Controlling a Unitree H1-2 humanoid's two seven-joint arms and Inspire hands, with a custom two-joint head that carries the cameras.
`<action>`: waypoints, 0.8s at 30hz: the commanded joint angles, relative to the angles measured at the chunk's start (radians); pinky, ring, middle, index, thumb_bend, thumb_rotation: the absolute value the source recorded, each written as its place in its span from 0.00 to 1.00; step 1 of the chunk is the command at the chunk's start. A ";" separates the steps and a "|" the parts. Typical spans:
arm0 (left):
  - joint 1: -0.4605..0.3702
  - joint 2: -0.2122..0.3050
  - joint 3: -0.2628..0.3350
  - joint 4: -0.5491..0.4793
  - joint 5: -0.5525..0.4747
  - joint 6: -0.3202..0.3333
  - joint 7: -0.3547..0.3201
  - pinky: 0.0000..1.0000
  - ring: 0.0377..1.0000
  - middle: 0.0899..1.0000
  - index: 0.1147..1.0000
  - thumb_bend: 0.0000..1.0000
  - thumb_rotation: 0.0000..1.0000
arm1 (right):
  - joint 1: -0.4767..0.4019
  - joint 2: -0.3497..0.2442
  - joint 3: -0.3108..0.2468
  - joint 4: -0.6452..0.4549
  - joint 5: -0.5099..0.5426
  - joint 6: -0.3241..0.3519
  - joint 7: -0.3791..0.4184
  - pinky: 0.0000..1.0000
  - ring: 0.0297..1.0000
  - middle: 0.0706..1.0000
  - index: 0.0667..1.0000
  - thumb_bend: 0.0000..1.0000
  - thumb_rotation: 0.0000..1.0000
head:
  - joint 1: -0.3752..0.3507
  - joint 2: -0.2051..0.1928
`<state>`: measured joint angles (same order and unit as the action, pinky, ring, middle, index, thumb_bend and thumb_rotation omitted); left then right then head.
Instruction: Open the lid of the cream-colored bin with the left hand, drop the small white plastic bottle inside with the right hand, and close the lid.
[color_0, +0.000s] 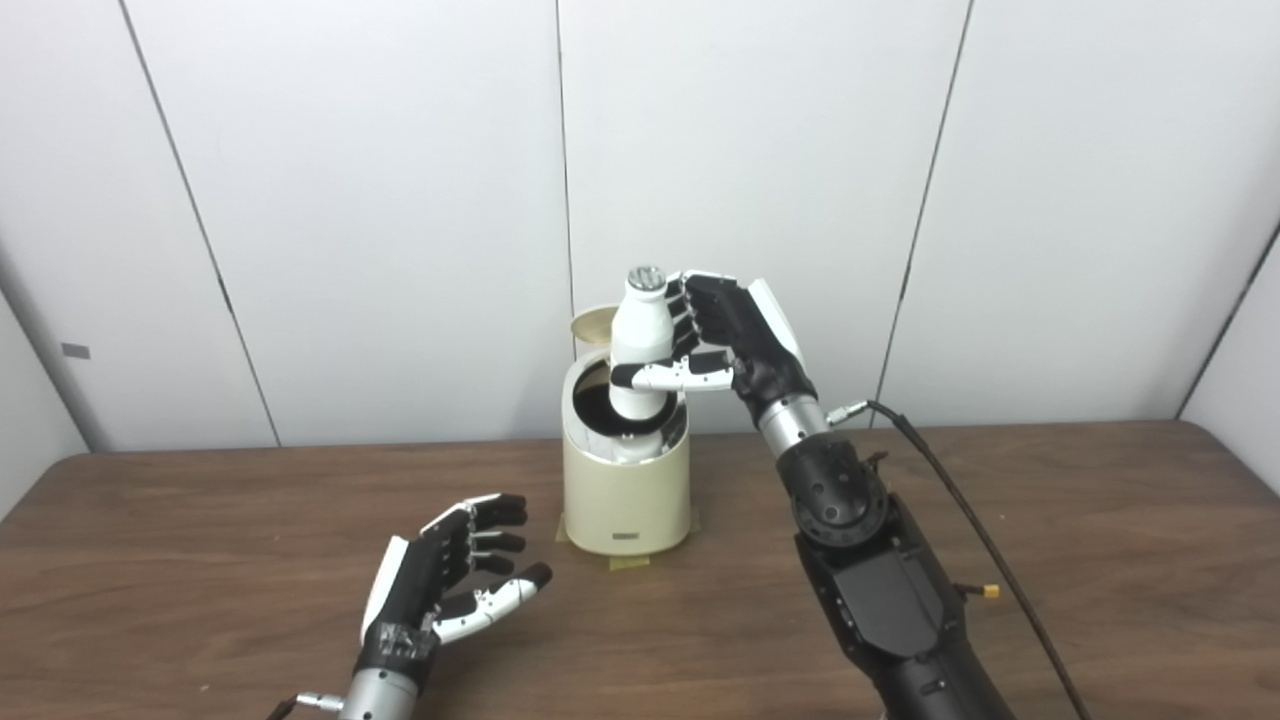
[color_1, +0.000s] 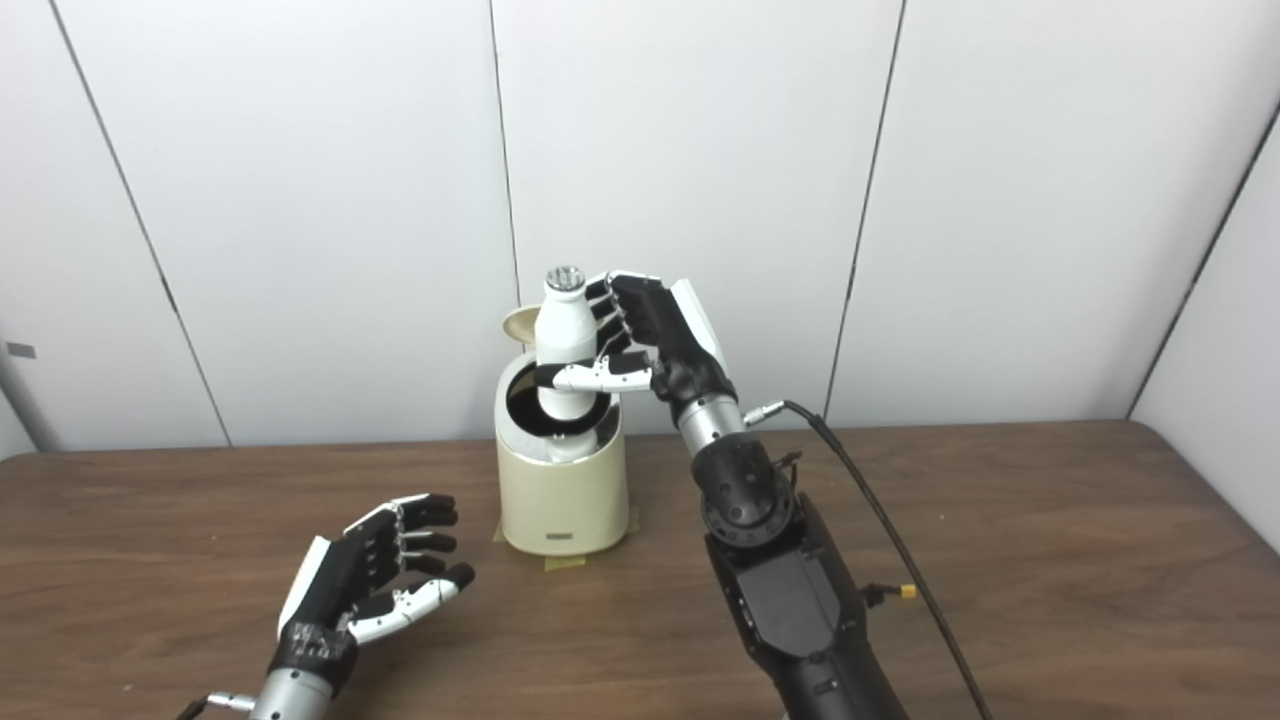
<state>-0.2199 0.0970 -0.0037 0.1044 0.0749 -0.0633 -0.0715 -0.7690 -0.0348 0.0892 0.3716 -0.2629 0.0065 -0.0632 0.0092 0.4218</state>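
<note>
While the right robot hand grips it, the bottle hangs over the open bin.

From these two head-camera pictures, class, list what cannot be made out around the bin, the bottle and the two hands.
- Bottom of the bin's inside: both views, dark, blocked by the bottle.
- Lid: mostly hidden behind the bottle; hinge unseen.
- Right hand's far fingers: wrapped behind the bottle.
- Label at the bin's base: too small to read.
- Left hand's arm: cut off by the bottom edge.
</note>
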 joint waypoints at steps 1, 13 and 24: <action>-0.042 -0.004 -0.001 -0.019 0.005 -0.037 0.017 0.61 0.66 0.71 0.70 0.69 0.08 | -0.076 0.000 0.003 0.014 0.000 -0.076 -0.017 0.32 0.37 0.43 0.49 0.52 0.00 | 0.002 0.001; -0.034 -0.020 -0.005 -0.044 0.001 -0.010 0.015 0.60 0.65 0.70 0.70 0.68 0.05 | -0.120 0.004 0.003 0.136 0.014 -0.127 -0.024 0.29 0.36 0.43 0.50 0.51 0.00 | 0.019 0.012; -0.031 -0.025 -0.007 -0.053 0.000 -0.004 0.014 0.62 0.67 0.71 0.71 0.67 0.05 | -0.134 -0.050 0.068 0.179 -0.004 -0.170 0.081 0.45 0.49 0.58 0.58 0.66 0.00 | 0.024 0.020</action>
<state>-0.2190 0.0759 -0.0094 0.0876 0.0749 -0.0525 -0.0702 -0.8339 -0.0652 0.1515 0.5690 -0.2620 -0.1426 -0.0120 0.0322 0.4372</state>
